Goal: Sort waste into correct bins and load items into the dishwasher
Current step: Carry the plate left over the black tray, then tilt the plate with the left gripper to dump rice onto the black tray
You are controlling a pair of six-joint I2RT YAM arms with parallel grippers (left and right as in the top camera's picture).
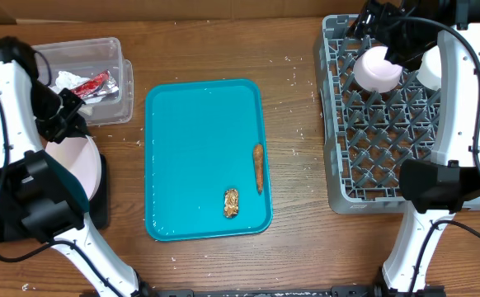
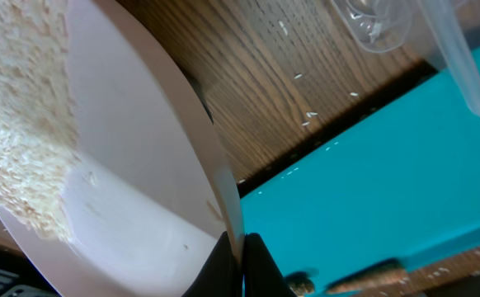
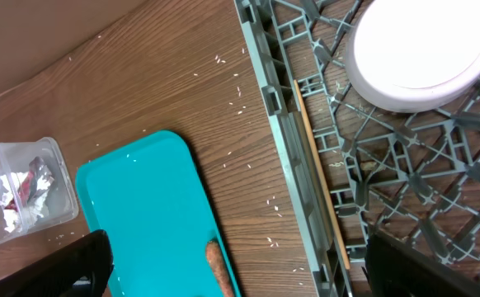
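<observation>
**First:** Two claws, and only one is busy. The left claw [image 2: 242,254] is pinched together on the rim of the big white plate [image 2: 133,190]. The plate is tipped steeply, with a drift of white rice [image 2: 17,124] lying on the side away from the claw.

**Second:** Where is that rice meant to fall?

**First:** Straight below the claw, I'd guess. The black tray [image 1: 100,213] sits under the plate and is mostly hidden by it. The next tip depends on the plate's low edge being over that tray and not over the table.

**Second:** And the clear tub [image 1: 124,82]?

**First:** Just beyond the claw, with the napkin [image 1: 63,80] and the foil wrapper [image 1: 91,85] inside it.

**Second:** What about further right?

**First:** The teal tray [image 1: 199,124] is at the left claw's right. The nutty chunk [image 1: 231,202] comes first, then the thin brown sausage [image 1: 258,167]. Its long axis runs along the tray's long side. It lies about midway between the two claws, so I can't say which arm is nearer.

**Second:** And the right claw [image 3: 252,264]?

**First:** Its jaws are spread wide with nothing between them. It hangs over the grey dish rack [image 1: 372,165], close to a white bowl [image 1: 378,70]. The plate will have to cross the table to get there, and the left arm has it.
</observation>
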